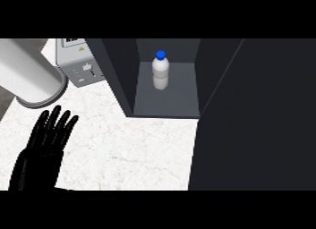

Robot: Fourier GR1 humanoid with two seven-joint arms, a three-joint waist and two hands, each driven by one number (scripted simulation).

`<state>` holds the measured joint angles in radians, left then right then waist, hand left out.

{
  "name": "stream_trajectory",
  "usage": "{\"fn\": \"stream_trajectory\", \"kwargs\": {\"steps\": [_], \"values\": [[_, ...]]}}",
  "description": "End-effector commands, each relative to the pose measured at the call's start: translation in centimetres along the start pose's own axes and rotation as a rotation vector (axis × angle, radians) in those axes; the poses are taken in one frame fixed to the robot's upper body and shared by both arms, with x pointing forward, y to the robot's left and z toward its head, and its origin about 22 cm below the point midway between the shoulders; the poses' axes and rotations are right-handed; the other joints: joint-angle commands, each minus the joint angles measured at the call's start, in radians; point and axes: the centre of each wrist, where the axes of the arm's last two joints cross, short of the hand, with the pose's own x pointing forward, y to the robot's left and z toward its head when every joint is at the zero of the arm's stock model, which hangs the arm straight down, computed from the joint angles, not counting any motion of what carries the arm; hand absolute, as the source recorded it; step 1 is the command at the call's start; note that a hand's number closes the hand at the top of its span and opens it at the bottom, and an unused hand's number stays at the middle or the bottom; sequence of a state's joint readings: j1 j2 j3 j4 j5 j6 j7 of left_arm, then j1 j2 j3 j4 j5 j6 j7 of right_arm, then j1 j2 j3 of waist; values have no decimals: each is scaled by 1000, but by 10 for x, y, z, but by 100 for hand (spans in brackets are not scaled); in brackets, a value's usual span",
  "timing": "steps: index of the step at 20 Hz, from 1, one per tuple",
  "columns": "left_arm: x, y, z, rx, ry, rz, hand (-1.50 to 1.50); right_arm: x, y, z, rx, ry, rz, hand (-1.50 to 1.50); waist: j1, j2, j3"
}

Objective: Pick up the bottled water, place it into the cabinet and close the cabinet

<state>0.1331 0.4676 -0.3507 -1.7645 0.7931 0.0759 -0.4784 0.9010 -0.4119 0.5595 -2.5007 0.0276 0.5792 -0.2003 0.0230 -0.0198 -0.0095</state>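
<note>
- Right now the cabinet serves as the landmark: a dark box with its front open, standing on the white marbled counter.
- Its lower front edge meets the counter in a straight line, and bare counter stretches from that edge toward the view's lower border, giving open room in front of the opening.
- To the right of the cabinet's opening a broad dark panel, which may be its door, fills that whole side and cuts off the counter there.
- Inside the cabinet stands the bottled water, upright on the grey floor near the back wall, blue cap on top, apart from both side walls.
- Left of the cabinet, just beside its outer wall, sits a small grey appliance with a label and buttons.
- Further left stands a large white cylinder, upright, its rim at the counter's edge.
- The left hand shows below and left of the cabinet, well apart from it, flat over the counter with fingers straight and slightly spread, holding nothing.
- The right hand is out of view.
</note>
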Motion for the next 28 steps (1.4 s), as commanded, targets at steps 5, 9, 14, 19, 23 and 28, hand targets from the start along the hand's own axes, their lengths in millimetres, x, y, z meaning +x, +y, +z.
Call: {"fn": "stream_trajectory", "kwargs": {"steps": [5, 9, 14, 19, 23, 28], "values": [[32, 23, 13, -14, -6, 5, -150, 38, 16, -22, 170, -38, 101, 150, 36, 5, -4], [46, 41, 18, -14, 7, -11, -150, 21, 27, -32, 102, -105, -63, 150, 49, 13, -4], [54, 51, 21, -51, 6, 6, -150, 16, 27, -39, 153, -116, -89, 150, 89, 28, -5], [60, 50, 21, -92, -10, 29, -150, 15, 19, -41, 167, -64, -26, 150, 122, 37, -7], [70, 57, 13, -112, -18, 1, -150, 11, 15, -45, 212, -60, -11, 150, 146, 49, -9], [74, 62, 15, -141, 8, -6, -150, 9, 6, -48, 223, -33, 55, 150, 183, 54, -13]]}}
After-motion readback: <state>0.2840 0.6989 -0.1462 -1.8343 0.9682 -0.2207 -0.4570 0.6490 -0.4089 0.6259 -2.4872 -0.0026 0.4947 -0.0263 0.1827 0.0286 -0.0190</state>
